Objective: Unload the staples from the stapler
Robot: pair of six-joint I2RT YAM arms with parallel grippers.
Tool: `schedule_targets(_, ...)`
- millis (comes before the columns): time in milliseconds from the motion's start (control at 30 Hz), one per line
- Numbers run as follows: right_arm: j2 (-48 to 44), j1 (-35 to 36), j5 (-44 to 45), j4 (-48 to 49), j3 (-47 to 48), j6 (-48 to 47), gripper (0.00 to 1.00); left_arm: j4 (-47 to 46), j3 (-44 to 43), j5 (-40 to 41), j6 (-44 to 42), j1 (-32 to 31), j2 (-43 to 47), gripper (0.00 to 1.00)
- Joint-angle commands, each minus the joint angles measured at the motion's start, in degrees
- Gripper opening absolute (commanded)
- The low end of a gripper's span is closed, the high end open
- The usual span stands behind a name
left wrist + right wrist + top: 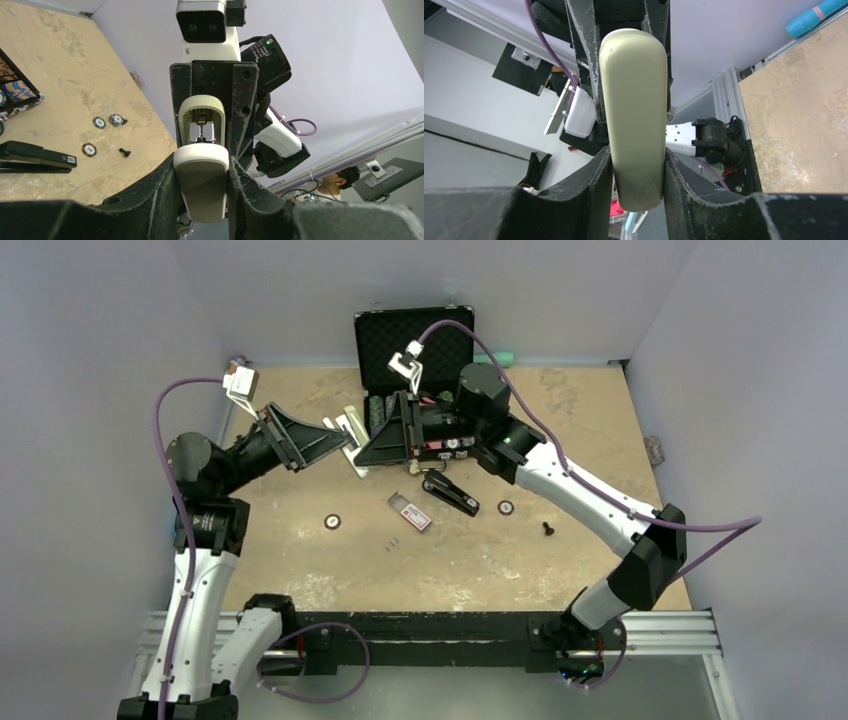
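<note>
Top view. Left gripper [338, 443] and right gripper [377, 444] meet nose to nose above the table [560, 420], just off the front-left corner of the open black case [415, 335]. Both clamp one pale green bar [634, 100]: left fingers [165, 190] press its sides at one end, right fingers [599, 170] at the other, jaws narrow. Metal shows inside the bar's open arch.

Stapler [450, 495] lies flat on the table, at 4 o'clock from the grippers, untouched. Clear box [410, 512] is just at its 8 o'clock. Staples [393, 541], a tiny grey strip, lie further on at 8 o'clock.
</note>
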State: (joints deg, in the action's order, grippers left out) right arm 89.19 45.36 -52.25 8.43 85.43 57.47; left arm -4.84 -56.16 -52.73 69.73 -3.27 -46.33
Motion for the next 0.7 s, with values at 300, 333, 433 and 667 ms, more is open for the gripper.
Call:
schedule_targets(300, -1.79, 3.49, 3.23, -0.58, 1.59, -1.34, 0.0, 11.32, -3.52, 2.77, -7.15, -0.19, 2.68, 0.44)
schedule_targets(333, -1.99, 3.5, 3.89, -2.56, 2.27, -2.61, 0.0, 14.81, -4.32, 3.78, -8.99, -0.16, 3.13, 0.54)
schedule_targets(433, -2.92, 3.48, 8.9, -10.57, 4.99, -7.09, 0.0, 21.91, -6.61, 6.21, -13.72, -0.17, 4.62, 0.73)
schedule_targets(667, -6.3, 3.15, 15.37, -14.18, 1.39, -7.23, 0.0, 28.82, -8.03, 8.08, -18.21, -0.19, 6.13, 0.84)
